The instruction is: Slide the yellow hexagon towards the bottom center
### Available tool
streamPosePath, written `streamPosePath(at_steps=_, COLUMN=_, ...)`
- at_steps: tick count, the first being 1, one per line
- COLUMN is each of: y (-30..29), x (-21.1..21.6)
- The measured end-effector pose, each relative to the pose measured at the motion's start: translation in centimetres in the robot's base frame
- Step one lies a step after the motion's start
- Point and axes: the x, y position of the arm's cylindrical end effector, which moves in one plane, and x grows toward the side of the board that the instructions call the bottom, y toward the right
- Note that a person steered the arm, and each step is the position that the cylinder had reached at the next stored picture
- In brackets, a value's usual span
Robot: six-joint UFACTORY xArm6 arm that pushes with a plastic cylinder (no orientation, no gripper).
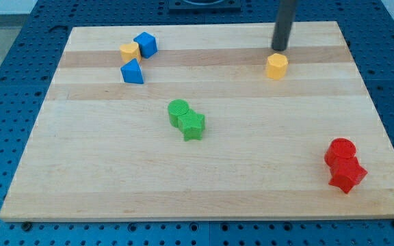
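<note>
My tip (279, 48) stands in the upper right of the frame, just above the yellow hexagon (276, 66), close to it; contact is too fine to tell. The arm carries no fingers, only the rod, holding nothing. Outward on the desk (252, 184): a green cylinder (178, 111) touching a green star (193, 126) at centre, a yellow block (129, 51) between two blue blocks (146, 44) (133, 72) upper left, two red blocks (339, 152) (347, 175) lower right.

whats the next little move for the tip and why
Probably push toward the view's bottom and slightly left: my tip sits just above the yellow hexagon, which is still near the board's top right, far from bottom center.
</note>
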Motion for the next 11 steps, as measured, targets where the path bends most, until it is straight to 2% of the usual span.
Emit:
streamPosePath(at_steps=2, y=0.6, x=0.4)
streamPosePath(at_steps=6, y=-1.2, x=5.9)
streamPosePath(at_steps=7, y=-0.7, x=6.1)
streamPosePath(at_steps=8, y=3.8, x=0.2)
streamPosePath(at_steps=9, y=4.4, x=-2.2)
streamPosePath(at_steps=11, y=-3.1, x=2.4)
